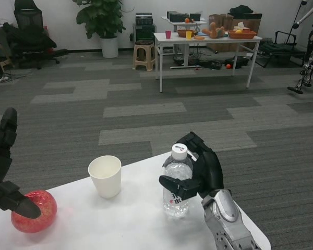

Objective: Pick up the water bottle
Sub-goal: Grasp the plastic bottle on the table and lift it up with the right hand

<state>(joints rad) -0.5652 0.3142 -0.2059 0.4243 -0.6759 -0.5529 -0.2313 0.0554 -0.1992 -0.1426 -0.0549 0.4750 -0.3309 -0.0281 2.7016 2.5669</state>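
Fingers of the right robot hand (pixel 198 169) wrap the upright water bottle (pixel 176 182) at the desk's (pixel 125 224) four o'clock, likely seating a grip for lifting. The left robot hand (pixel 2 166), spread and empty, waits at nine o'clock above an apple (pixel 39 211); a cup (pixel 105 176) stands between.

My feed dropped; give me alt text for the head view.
The right hand wraps the upright, capped water bottle on the white table. A paper cup stands to its left, and the open left hand hovers by a red apple.
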